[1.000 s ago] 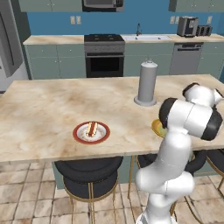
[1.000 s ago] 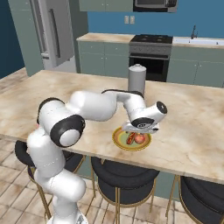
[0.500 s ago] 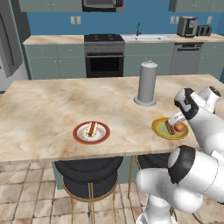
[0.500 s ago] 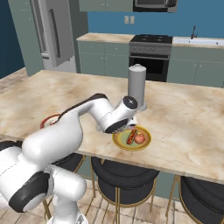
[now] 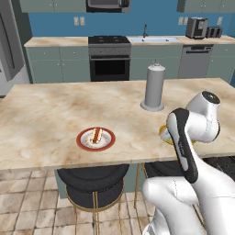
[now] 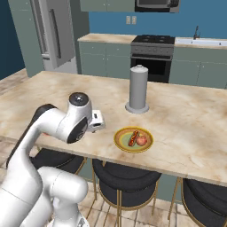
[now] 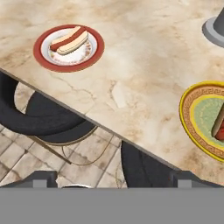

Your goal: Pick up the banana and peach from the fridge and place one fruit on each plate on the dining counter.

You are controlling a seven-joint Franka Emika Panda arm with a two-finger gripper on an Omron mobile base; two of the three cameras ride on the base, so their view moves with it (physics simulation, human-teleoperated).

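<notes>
On the dining counter (image 6: 186, 124) the yellow-orange plate (image 6: 133, 139) carries the round reddish peach (image 6: 141, 140) and a long orange-red piece (image 6: 133, 138) beside it. The red-rimmed plate (image 5: 95, 139) (image 7: 68, 47) holds a long tan-and-red piece (image 7: 70, 39). Neither of the two long pieces is the banana. My gripper (image 6: 98, 120) hangs over the counter's near edge, left of the yellow plate (image 7: 203, 118) and apart from it. Its jaws (image 7: 113, 179) stand open with nothing between them. The fridge (image 6: 53, 35) stands closed at the far left.
A tall grey cylinder on a round base (image 6: 138, 88) (image 5: 154, 87) stands behind the yellow plate. Round black stools (image 5: 94, 181) (image 6: 126, 177) sit under the counter's near edge. A stove (image 5: 109, 57) and a sink counter line the back wall.
The hand has drawn back from over the yellow plate toward the counter's near edge, and the arm has folded in. The jaws stay open. The peach stays on the plate.
</notes>
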